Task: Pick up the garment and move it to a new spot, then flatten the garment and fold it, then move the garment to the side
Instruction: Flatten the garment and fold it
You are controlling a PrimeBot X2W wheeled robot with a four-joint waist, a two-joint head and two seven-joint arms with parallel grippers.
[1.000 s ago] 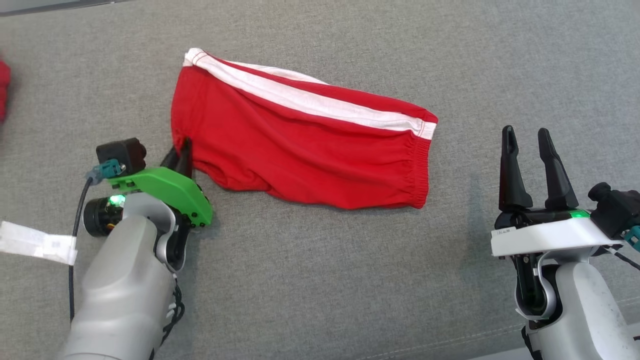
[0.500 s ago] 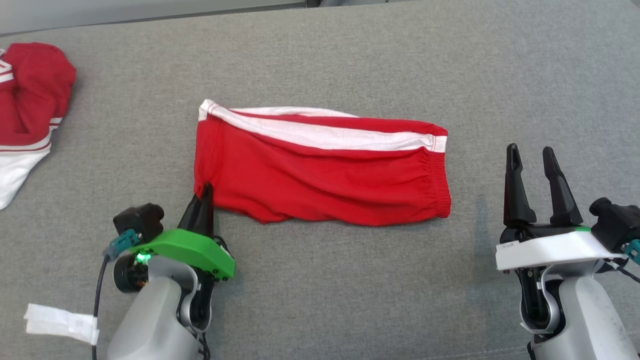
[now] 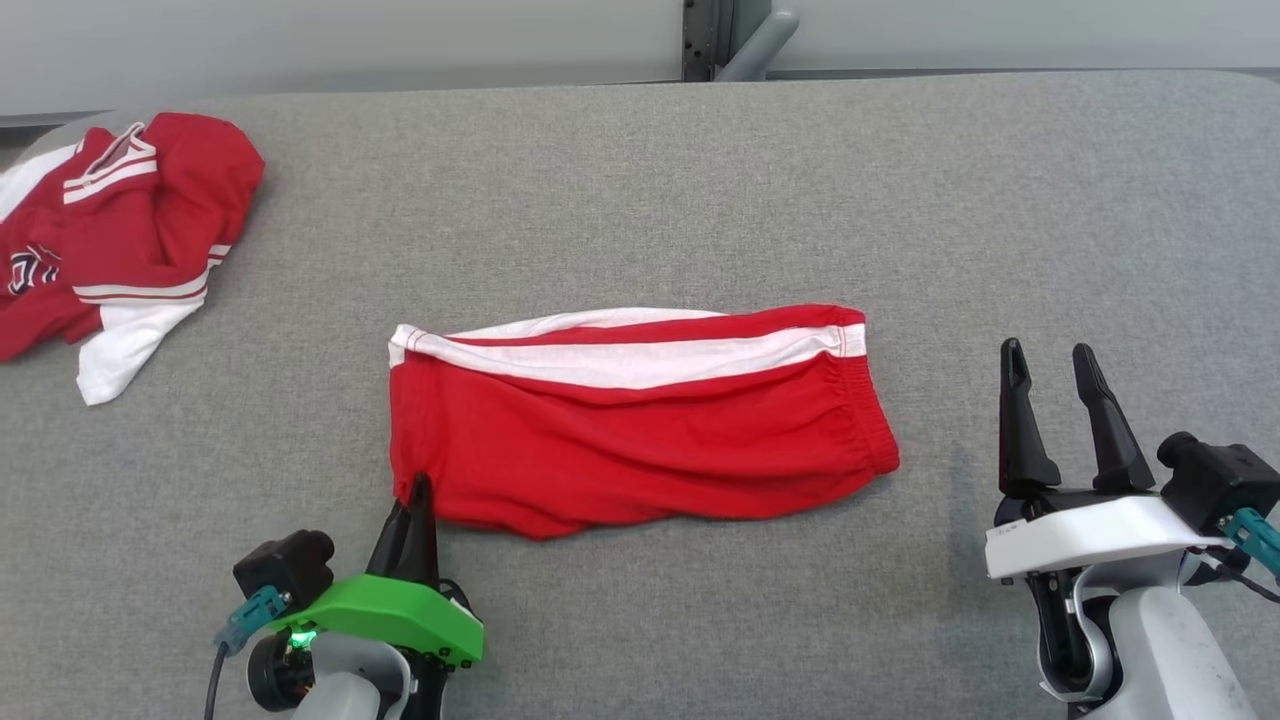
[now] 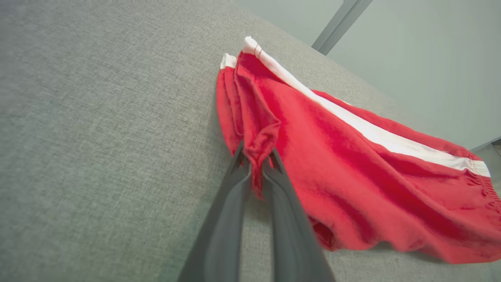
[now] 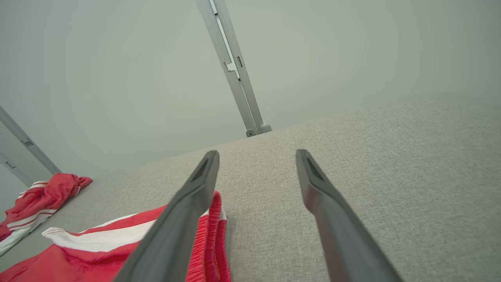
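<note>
The garment (image 3: 640, 430) is a pair of red shorts with a white side stripe, folded in half and lying across the middle of the grey surface. My left gripper (image 3: 420, 490) is shut on the garment's near left corner. In the left wrist view the pinched red cloth (image 4: 260, 145) bunches between the gripper's fingertips (image 4: 256, 156). My right gripper (image 3: 1045, 360) stands open to the right of the elastic waistband, apart from it. The right wrist view shows the waistband (image 5: 209, 235) beside the left finger of that open gripper (image 5: 256, 156).
A second red and white garment (image 3: 120, 230) lies crumpled at the far left of the grey padded surface (image 3: 1000, 200). A pale wall with a metal post (image 3: 740, 40) runs behind the far edge.
The head camera has tilted up, so the whole scene sits lower and the far edge and the other garment show. My left gripper has shut on the garment's corner. The right gripper is unchanged.
</note>
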